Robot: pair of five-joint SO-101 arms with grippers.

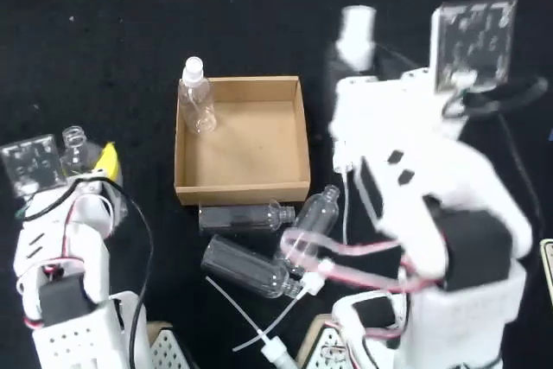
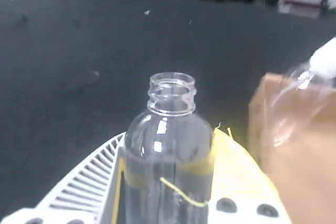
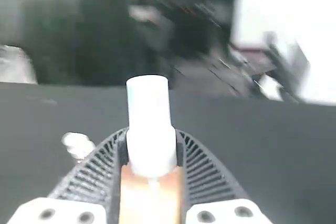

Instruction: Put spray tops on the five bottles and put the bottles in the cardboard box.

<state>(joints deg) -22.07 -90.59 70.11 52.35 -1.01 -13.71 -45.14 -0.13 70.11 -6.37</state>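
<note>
My left gripper (image 1: 84, 164) at the table's left is shut on an upright clear bottle (image 1: 74, 148) whose neck has no top (image 2: 171, 129). My right gripper (image 1: 355, 56) is raised behind and to the right of the cardboard box (image 1: 242, 189), shut on a white spray top (image 1: 357, 28) (image 3: 150, 124). A bottle with a spray top (image 1: 196, 97) (image 2: 299, 95) leans at the box's back left corner. Three topless bottles lie in front of the box (image 1: 243, 216), (image 1: 250, 266), (image 1: 313, 217).
A loose spray top with its long tube (image 1: 275, 347) lies near the front edge between the two arm bases. The box (image 2: 299, 171) stands just beside the left gripper's bottle. Black cloth covers the table.
</note>
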